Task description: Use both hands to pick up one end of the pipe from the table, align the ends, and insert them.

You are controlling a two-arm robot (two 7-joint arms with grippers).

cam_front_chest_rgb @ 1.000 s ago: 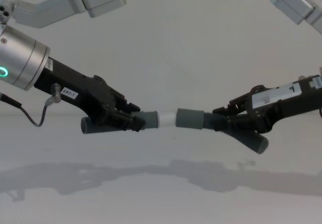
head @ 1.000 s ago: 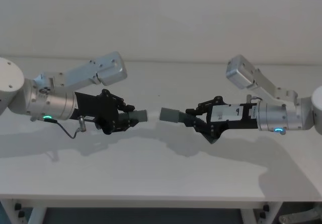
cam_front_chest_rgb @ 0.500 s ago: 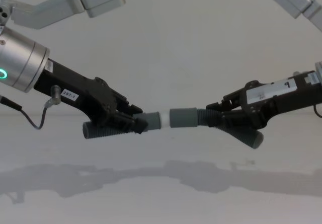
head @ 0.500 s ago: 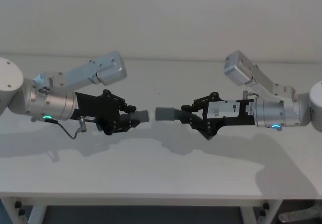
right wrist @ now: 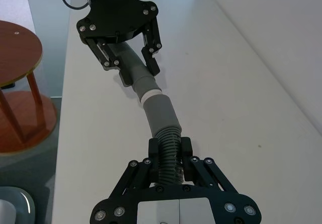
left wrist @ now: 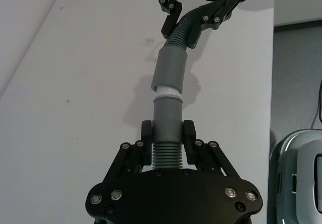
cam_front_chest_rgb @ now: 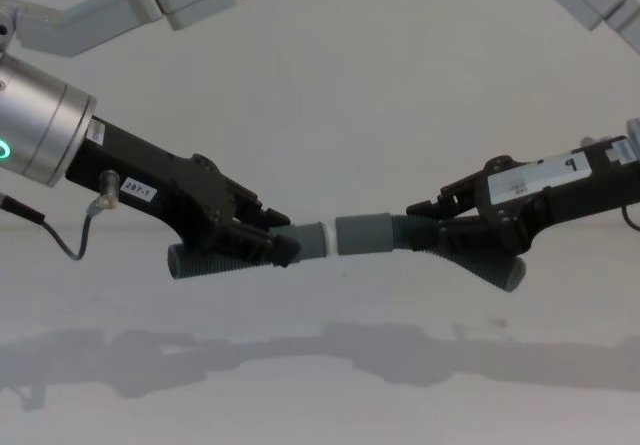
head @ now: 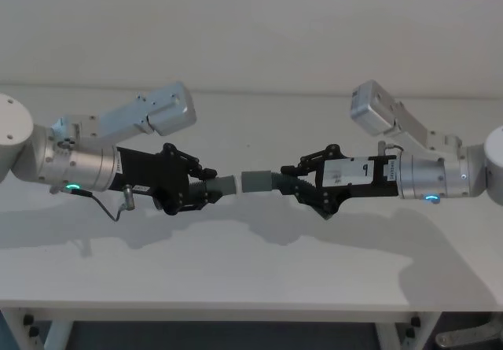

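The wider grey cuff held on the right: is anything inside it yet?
The whitish tip of the lighter piece enters the wider cuff; a thin white band remains outside. How deep it goes is hidden by the cuff wall. Left pincer and right pincer hold the pieces.

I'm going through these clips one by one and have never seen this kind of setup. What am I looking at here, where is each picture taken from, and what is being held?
This is a two-armed robot working over a white table. One picture looks down from its head, one looks across from its chest, and the two close-ups come from cameras on its wrists.

The left hand and the right hand are black grippers on silver arms. Each is shut on a piece of grey ribbed hose, held up in the air above the table.

The left hand holds the lighter hose piece, whose smooth end has a whitish tip. The right hand holds the darker hose piece, which ends in a wider cuff.

The two ends point at each other in a line. The whitish tip is mostly inside the cuff; only a thin band of it shows, so the joining looks well along.
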